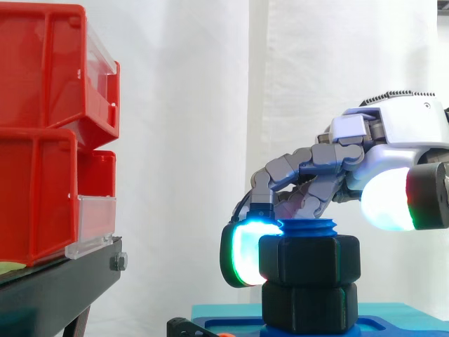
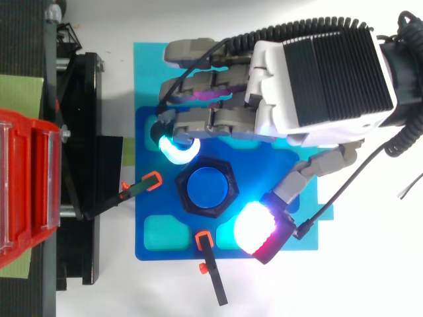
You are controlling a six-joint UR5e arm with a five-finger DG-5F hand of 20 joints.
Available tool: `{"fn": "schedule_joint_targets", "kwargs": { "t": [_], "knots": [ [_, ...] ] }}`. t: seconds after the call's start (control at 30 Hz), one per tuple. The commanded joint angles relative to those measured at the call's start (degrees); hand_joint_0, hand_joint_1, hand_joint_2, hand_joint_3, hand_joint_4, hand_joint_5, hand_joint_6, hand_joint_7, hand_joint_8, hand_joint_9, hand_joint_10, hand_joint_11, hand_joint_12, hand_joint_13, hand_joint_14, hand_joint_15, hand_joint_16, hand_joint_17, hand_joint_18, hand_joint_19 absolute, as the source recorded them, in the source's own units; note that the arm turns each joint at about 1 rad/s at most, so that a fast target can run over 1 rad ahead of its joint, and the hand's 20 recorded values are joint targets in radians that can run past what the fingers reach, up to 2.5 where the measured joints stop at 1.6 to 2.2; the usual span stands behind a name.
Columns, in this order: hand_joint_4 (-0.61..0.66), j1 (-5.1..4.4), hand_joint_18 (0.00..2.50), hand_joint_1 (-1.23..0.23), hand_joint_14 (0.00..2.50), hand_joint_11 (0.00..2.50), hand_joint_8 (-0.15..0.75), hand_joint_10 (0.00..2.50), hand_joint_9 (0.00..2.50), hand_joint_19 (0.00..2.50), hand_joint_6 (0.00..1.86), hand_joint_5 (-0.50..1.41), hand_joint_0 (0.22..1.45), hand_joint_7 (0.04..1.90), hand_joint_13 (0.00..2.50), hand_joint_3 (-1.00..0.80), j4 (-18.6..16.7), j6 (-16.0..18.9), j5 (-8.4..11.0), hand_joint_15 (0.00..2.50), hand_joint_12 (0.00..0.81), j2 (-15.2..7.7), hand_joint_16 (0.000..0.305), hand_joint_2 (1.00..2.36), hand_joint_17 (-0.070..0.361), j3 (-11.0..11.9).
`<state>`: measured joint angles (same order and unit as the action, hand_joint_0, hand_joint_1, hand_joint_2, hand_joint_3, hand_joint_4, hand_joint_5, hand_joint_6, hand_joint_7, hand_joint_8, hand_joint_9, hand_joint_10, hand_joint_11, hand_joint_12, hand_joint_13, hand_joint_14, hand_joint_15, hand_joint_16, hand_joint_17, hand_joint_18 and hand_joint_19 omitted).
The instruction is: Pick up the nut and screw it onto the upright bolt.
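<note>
Hand (image 2: 324,79) at the nut (image 1: 309,258), which sat already threaded on the upright blue bolt (image 2: 206,188), a few turns of thread showing above it and a second black hex block beneath, all standing on the blue plate (image 2: 264,168). I judged the nut a stiff, chunky plastic piece, light for its bulk and in no danger of breaking; its flat sides looked smooth, so the sure hold lay on two opposite flats, pads square to them rather than on the corners; it would likely turn freely on so coarse a thread. My fingers (image 1: 242,256) were spread apart and clamped on nothing; one glowing pad lay against the nut's side facing the red bins (image 1: 49,133), bent down from above, while my thumb (image 2: 256,228) hung off the opposite corner, near it but clear of it and, in the side view, higher than the nut's top. My palm sat level above and beside the bolt, the arm reaching in low across the plate; two small orange-tipped clamps (image 2: 142,188) gripped the plate's edges.
</note>
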<state>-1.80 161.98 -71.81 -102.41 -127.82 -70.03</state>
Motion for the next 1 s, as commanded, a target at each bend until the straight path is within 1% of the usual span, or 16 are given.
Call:
{"fn": "schedule_joint_targets", "kwargs": {
  "t": [0.0,0.07,0.33,0.43,0.6,0.63,0.7,0.83,0.97],
  "knots": [
    [0.31,-0.31,0.1,-0.36,0.0,0.0,0.315,0.0,0.92,0.0,0.5,-0.03,0.42,1.1,0.49,-0.5,0.3,0.0,0.1,0.0,0.371,0.0,0.048,1.0,0.108,0.0],
    [0.3,-0.48,0.11,-0.37,0.0,0.0,0.314,0.0,0.95,0.0,0.5,-0.02,0.43,1.14,0.51,-0.5,0.2,0.0,0.1,0.0,0.366,-0.1,0.047,1.0,0.106,0.0],
    [0.28,-0.57,0.15,-0.37,0.0,0.0,0.312,0.0,1.04,0.0,0.5,0.01,0.44,1.22,0.56,-0.5,0.2,0.0,0.1,0.0,0.355,-0.1,0.044,1.0,0.1,0.0],
    [0.25,-0.48,0.15,-0.44,0.0,0.0,0.308,0.0,1.05,0.0,0.5,0.01,0.45,1.26,0.56,-0.5,0.3,0.0,0.1,0.0,0.351,0.0,0.043,1.0,0.097,0.0],
    [0.24,-0.48,0.16,-0.51,0.0,0.0,0.318,0.0,1.03,0.0,0.5,-0.02,0.43,1.41,0.56,-0.5,0.3,0.0,0.02,0.0,0.363,0.0,0.045,1.0,0.101,0.0],
    [0.24,-0.48,0.16,-0.51,0.0,0.0,0.318,0.0,1.03,0.0,0.5,-0.02,0.43,1.41,0.56,-0.5,0.3,0.0,0.02,0.0,0.363,-0.1,0.045,1.0,0.101,0.0],
    [0.23,-0.48,0.16,-0.57,0.0,0.0,0.321,0.0,1.01,0.0,0.5,-0.03,0.43,1.44,0.55,-0.5,0.3,0.0,-0.07,0.0,0.367,-0.1,0.046,1.0,0.103,0.0],
    [0.22,-0.48,0.16,-0.62,0.0,0.01,0.322,0.0,1.0,0.0,0.5,-0.04,0.44,1.49,0.54,-0.5,0.3,0.0,-0.07,0.0,0.363,0.0,0.045,1.0,0.102,0.0],
    [0.19,-0.48,0.14,-0.68,0.0,0.03,0.308,0.0,0.97,0.0,0.54,-0.06,0.48,1.52,0.53,-0.5,0.1,0.0,-0.16,0.0,0.351,-0.1,0.043,1.0,0.096,0.0]
  ]
}}
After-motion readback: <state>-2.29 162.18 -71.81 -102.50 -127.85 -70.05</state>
